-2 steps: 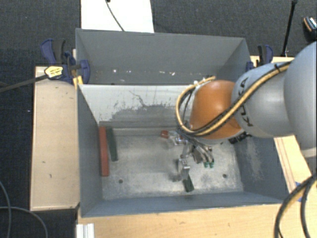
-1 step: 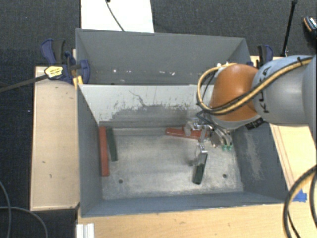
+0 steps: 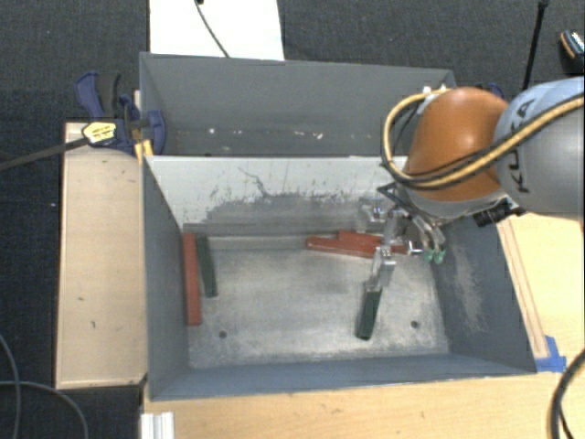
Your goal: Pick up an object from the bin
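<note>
- The light is soft and even and comes from above; the inside of the bin (image 3: 167,291) is moderately bright throughout.
- The sloping back wall (image 3: 274,186) catches the most light and is the palest grey. The upright panel (image 3: 292,99) above it is duller, with a few small bright glints along its lower part.
- The orange cover (image 3: 454,140) on the arm has a broad, soft highlight on its upper side and darkens toward its underside.
- Under the arm, shade lies across the gripper (image 3: 391,245) and the right wall (image 3: 466,282).
- The carpet (image 3: 55,53) around the bin is dark.
</note>
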Robot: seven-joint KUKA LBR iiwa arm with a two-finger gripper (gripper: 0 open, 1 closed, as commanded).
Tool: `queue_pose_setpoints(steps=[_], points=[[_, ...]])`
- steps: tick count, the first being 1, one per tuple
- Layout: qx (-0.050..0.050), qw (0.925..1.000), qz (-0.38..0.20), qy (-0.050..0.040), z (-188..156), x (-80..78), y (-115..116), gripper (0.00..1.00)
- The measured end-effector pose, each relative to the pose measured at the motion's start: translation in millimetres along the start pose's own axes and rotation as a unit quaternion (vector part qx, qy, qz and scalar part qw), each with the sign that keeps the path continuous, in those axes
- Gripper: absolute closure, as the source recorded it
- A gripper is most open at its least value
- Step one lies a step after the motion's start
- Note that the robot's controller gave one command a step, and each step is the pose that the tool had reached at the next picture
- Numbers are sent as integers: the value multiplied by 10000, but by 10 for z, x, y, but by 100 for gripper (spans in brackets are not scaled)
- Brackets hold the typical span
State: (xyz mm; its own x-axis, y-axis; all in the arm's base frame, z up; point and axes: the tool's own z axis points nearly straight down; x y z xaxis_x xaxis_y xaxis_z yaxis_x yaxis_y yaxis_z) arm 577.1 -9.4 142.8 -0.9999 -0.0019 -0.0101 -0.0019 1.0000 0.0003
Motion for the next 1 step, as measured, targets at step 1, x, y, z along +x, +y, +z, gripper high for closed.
queue_pose_setpoints(steps=[1], points=[[-5, 9822, -1880, 25, 713, 856, -345, 0]])
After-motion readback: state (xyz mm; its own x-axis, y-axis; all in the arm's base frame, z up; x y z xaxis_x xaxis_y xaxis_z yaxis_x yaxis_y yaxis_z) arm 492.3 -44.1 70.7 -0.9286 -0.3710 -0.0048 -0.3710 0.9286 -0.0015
